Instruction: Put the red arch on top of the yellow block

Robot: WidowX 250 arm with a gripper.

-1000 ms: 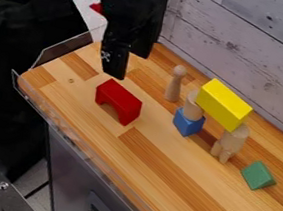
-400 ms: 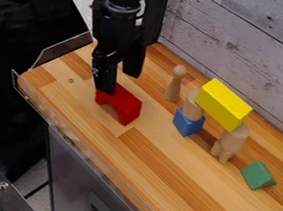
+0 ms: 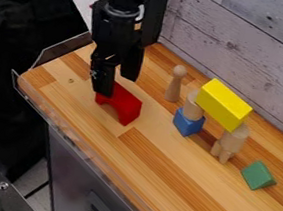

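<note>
On wooden counter [image 3: 154,173], red arch [image 3: 125,108] sits apart from raised yellow block [image 3: 224,105]; gripper [image 3: 116,84] unclenched, nothing grasped, at arch's upper-left end, should centre, straddle both faces evenly, close squarely, lift straight.

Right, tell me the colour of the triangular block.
The block is green, seen in the camera view.

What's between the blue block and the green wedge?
The camera view shows a two-legged wooden piece standing between them, under one end of the yellow block.
</note>
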